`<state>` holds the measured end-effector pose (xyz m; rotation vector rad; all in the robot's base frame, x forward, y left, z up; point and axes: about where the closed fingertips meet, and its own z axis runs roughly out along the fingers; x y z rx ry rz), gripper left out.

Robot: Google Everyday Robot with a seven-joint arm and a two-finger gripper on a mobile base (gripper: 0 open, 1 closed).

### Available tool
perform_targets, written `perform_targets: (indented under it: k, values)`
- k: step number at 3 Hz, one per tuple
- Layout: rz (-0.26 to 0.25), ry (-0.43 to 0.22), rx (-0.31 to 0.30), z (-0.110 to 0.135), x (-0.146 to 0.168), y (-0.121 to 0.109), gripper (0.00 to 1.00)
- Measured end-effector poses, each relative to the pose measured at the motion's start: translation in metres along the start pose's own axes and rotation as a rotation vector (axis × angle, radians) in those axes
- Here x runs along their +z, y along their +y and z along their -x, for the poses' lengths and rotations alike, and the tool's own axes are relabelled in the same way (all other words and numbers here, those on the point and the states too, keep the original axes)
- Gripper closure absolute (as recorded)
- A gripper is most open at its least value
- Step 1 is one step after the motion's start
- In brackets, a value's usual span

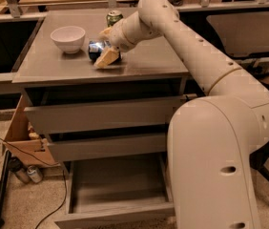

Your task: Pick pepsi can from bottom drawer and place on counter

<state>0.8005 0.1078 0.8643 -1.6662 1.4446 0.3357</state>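
Hand (102,50) is open beside the pepsi can (94,48), low on the table (144,61) near the white bowl (68,37). I'd lift straight up so the can doesn't tip.

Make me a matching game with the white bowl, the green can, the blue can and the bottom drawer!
Things:
1. white bowl
2. green can
3. pepsi can
4. bottom drawer

Places or states:
A. pulled open, lowest of the three
B. right by the gripper, mid-counter
C. at the counter's back edge
D. on the counter's left part

Pairs: 1-D, 2-C, 3-B, 4-A.
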Motion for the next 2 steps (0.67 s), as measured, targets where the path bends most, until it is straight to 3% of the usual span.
perform_targets:
  k: [2]
  values:
    - [0.0,0.0,0.0,0.0,0.0001,0.0,0.0]
